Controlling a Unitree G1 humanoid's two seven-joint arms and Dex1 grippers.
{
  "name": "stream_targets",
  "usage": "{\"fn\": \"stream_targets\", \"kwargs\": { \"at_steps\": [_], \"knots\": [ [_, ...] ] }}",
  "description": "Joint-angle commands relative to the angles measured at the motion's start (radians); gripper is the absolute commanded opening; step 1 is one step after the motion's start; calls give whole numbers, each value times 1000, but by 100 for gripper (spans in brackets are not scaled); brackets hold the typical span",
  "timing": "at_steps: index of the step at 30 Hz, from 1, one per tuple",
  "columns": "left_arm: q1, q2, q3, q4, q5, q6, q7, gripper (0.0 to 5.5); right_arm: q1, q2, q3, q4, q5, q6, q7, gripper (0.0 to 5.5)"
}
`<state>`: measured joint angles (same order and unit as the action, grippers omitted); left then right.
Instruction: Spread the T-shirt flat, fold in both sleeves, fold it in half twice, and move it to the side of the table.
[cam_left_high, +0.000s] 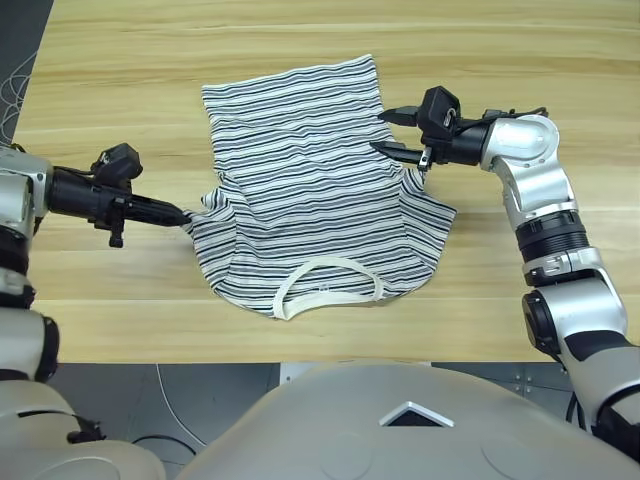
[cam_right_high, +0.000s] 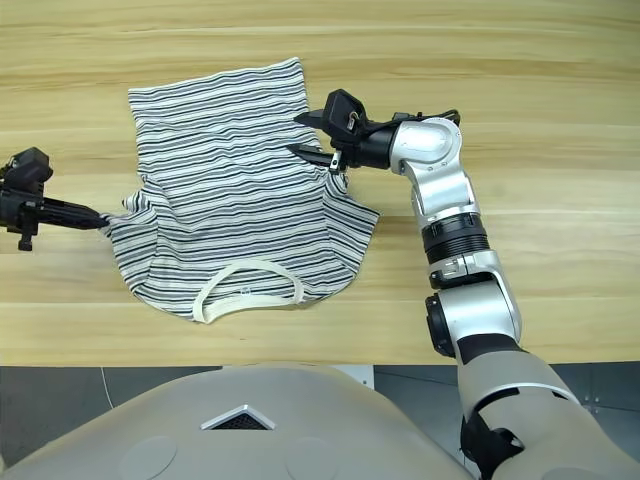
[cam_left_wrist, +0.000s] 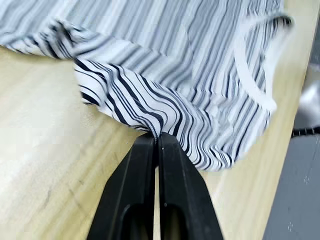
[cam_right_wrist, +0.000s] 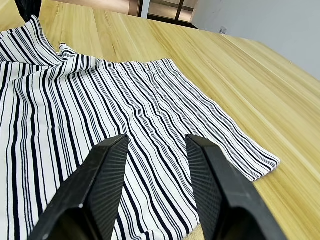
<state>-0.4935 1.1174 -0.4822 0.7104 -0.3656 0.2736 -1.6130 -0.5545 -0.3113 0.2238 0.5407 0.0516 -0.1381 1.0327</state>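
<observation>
Black left pincer (cam_left_high: 186, 215) tight on T-shirt (cam_left_high: 300, 170)

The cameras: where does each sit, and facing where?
Left eye view: on the head, facing forward and down at the T-shirt on the table; left arm and right arm show.
Right eye view: beside it, same scene, same arms.
Left wrist view: on the left wrist, facing along the left jaws, shut on the T-shirt's edge.
Right wrist view: on the right wrist, facing past the open right jaws, over the T-shirt.
All share the T-shirt.
</observation>
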Motion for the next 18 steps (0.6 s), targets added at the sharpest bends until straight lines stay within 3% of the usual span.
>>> {"fn": "stream_targets", "kwargs": {
  "at_steps": [1,6,18],
  "knots": [
    [66,117,-33,-138,-77,-17,-1,12,-15,3,5,-8,-3,-1,-3,210],
    [106,172,-10,-309,-133,8,-1,12,-14,5,6,-9,-4,-1,-6,210],
    [-31,15,6,-313,7,92,-1,12,-8,6,6,-4,-6,-5,-10,210]
  ]
}}
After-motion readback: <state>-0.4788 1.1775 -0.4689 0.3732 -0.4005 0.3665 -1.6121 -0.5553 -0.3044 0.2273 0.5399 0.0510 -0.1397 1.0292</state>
